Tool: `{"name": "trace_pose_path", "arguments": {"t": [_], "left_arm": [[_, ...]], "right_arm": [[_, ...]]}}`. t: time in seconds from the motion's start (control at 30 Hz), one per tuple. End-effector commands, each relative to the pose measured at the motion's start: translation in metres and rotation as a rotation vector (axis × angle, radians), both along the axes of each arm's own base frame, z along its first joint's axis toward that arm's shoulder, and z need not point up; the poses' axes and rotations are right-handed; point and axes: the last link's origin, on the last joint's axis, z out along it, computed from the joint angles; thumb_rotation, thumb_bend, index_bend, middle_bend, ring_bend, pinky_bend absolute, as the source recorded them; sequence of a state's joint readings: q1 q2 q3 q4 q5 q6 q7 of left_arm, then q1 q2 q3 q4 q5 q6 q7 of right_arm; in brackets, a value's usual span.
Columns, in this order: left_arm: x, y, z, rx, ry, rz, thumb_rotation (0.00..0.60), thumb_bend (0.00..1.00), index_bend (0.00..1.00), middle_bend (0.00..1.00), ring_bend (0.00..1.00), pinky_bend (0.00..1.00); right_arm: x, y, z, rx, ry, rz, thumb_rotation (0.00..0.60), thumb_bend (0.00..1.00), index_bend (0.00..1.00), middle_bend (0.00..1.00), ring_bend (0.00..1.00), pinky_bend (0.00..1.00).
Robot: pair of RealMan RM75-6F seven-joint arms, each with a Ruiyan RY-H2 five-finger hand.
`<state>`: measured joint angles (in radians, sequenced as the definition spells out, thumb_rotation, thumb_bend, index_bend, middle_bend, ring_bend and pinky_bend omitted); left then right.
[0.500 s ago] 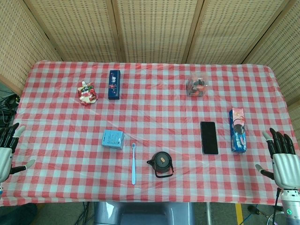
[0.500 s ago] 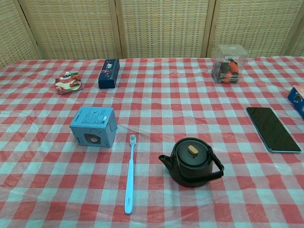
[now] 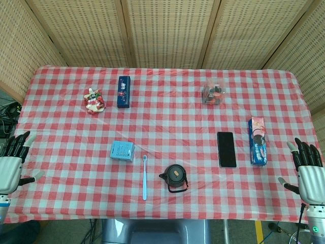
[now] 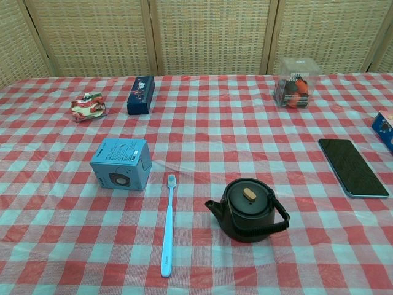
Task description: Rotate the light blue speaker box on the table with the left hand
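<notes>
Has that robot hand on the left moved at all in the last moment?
Yes. In the head view the left hand has shifted slightly right, toward the checked tablecloth's left edge. The light blue speaker box lies untouched.

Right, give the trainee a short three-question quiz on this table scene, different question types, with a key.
1. True or false: the left hand is touching the light blue speaker box.
2. Multiple choice: what lies just right of the speaker box in the chest view? A) the phone B) the light blue toothbrush C) the black teapot
3. Fill in: the right hand sits at the table's right edge, open, holding ____.

Key: 1. False; the hand is open at the table's left edge, apart from the box. 2. B. 3. nothing.
</notes>
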<state>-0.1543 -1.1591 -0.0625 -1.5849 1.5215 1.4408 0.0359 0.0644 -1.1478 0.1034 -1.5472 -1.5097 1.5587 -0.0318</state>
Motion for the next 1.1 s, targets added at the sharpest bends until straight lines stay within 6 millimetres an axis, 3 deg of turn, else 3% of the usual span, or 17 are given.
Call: {"name": "trace_pose_path", "arguments": {"t": [0.03, 0.2, 0.4, 0.57, 0.73, 0.8, 0.87, 0.97, 1.1], "left_arm": [[0.023, 0.026, -0.020, -0.066, 0.018, -0.074, 0.600, 0.00, 0.00, 0.00, 0.00, 0.00], [0.055, 0.058, -0.046, -0.164, 0.028, -0.162, 0.600, 0.00, 0.00, 0.00, 0.00, 0.00], [0.092, 0.095, -0.094, -0.294, 0.075, -0.250, 0.600, 0.00, 0.00, 0.00, 0.00, 0.00], [0.117, 0.109, -0.144, -0.408, 0.106, -0.271, 0.600, 0.00, 0.00, 0.00, 0.00, 0.00], [0.126, 0.117, -0.164, -0.414, 0.095, -0.272, 0.600, 0.00, 0.01, 0.01, 0.04, 0.05], [0.129, 0.121, -0.169, -0.381, 0.085, -0.286, 0.600, 0.02, 0.08, 0.08, 0.14, 0.16], [0.127, 0.123, -0.172, -0.354, 0.089, -0.290, 0.600, 0.05, 0.22, 0.21, 0.27, 0.28], [0.124, 0.126, -0.174, -0.337, 0.100, -0.289, 0.600, 0.10, 0.38, 0.36, 0.40, 0.40], [0.122, 0.127, -0.168, -0.332, 0.093, -0.285, 0.600, 0.15, 0.49, 0.45, 0.49, 0.49]], "right_arm": [[0.000, -0.001, 0.001, -0.003, -0.002, -0.002, 0.600, 0.00, 0.02, 0.00, 0.00, 0.00], [-0.003, -0.004, 0.001, -0.005, 0.006, -0.017, 0.600, 0.00, 0.02, 0.00, 0.00, 0.00], [-0.008, -0.006, 0.002, -0.010, 0.013, -0.050, 0.600, 0.00, 0.02, 0.00, 0.00, 0.00], [-0.016, -0.008, 0.003, -0.013, 0.021, -0.094, 0.600, 0.00, 0.02, 0.00, 0.00, 0.00], [-0.019, -0.011, 0.003, -0.014, 0.023, -0.112, 0.600, 0.00, 0.02, 0.00, 0.00, 0.00], [-0.020, -0.011, 0.003, -0.015, 0.023, -0.117, 0.600, 0.00, 0.02, 0.00, 0.00, 0.00], [-0.021, -0.012, 0.003, -0.016, 0.021, -0.120, 0.600, 0.00, 0.02, 0.00, 0.00, 0.00], [-0.022, -0.013, 0.004, -0.016, 0.020, -0.125, 0.600, 0.00, 0.02, 0.00, 0.00, 0.00], [-0.023, -0.014, 0.002, -0.010, 0.024, -0.130, 0.600, 0.00, 0.02, 0.00, 0.00, 0.00]]}}
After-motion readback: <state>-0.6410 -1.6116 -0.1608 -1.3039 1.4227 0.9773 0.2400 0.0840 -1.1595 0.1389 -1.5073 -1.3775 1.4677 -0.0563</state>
